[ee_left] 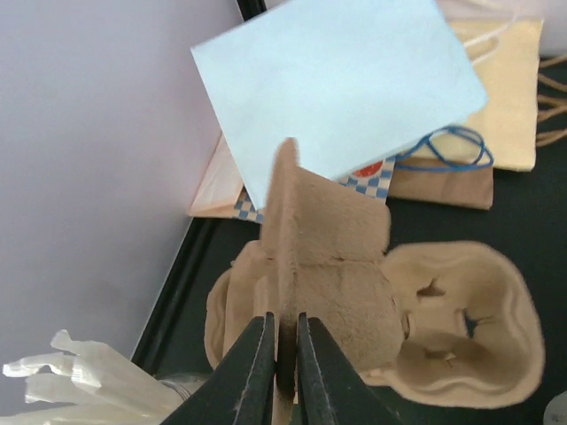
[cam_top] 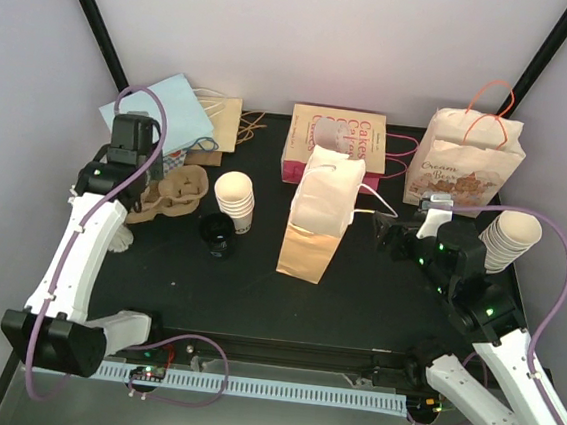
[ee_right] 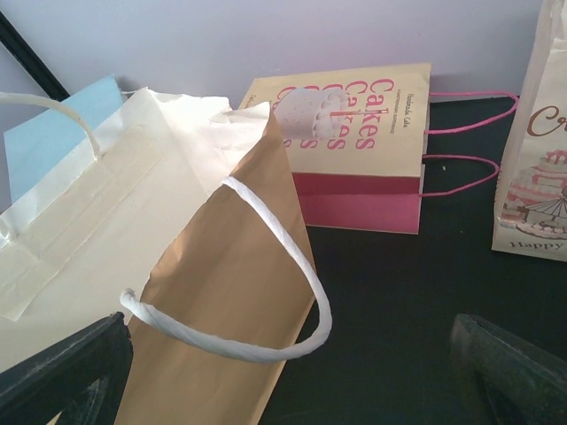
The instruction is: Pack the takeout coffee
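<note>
"At the table's far left, what does the left gripper (ee_left: 282,354) have?"

"I have its jaws pinched nearly shut on the thin upright ridge down the middle of the brown pulp cup carrier (ee_left: 443,319). It rests on the black table (cam_top: 356,290), beside some flat paper bags (ee_left: 354,97)."

"And the right gripper (ee_right: 283,367)?"

"Spread fully wide, holding nothing. It faces the white cord handle (ee_right: 275,266) of the standing white-and-brown bag (ee_right: 221,301) at mid-table."

"Where is the coffee?"

"The black lid (cam_top: 218,234) sits on the table just in front of a short stack of cups (cam_top: 234,200), between carrier and bag. I cannot pick out a single loose cup."

"How would you handle this step?"

"My judgement: the ridge is soft pulp, so I would lift slowly and straight up. I would hold the carrier level and steer it clear of the stack. The bag's top looks slumped over, so the right gripper should probably take the handle and steady it first."
</note>
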Robot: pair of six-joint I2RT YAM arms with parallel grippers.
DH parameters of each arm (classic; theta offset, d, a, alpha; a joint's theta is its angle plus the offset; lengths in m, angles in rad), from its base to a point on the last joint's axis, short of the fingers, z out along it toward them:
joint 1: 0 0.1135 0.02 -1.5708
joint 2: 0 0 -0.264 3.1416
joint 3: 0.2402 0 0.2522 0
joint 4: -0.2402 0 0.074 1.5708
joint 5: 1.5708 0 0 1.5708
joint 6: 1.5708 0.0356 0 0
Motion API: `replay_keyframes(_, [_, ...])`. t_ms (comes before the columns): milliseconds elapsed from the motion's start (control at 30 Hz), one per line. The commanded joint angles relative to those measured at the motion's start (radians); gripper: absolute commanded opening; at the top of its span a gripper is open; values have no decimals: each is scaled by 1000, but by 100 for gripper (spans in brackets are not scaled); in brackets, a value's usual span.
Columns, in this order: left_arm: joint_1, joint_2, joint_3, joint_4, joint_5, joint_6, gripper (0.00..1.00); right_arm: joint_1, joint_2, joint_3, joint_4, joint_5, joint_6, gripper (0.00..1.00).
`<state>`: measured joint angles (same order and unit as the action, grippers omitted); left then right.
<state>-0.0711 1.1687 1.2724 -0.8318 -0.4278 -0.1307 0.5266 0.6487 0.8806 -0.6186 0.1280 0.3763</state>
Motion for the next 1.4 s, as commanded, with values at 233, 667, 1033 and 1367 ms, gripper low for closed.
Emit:
replay_keyframes(233, [6,-23,115,27,-65,71,11,0,-12,23,-2,-1,12,100])
replay_keyframes(667, [4,-150,215,38,273,48,17,0,0,24,8,-8,13,100])
replay_keyframes(1033, [-16,-248,235,177,866,-77,10,0,-1,23,10,-15,19,100])
replay_keyframes(1367, [-24,-134,169,-73,541,-40,39,0,1,29,-14,-55,27,100])
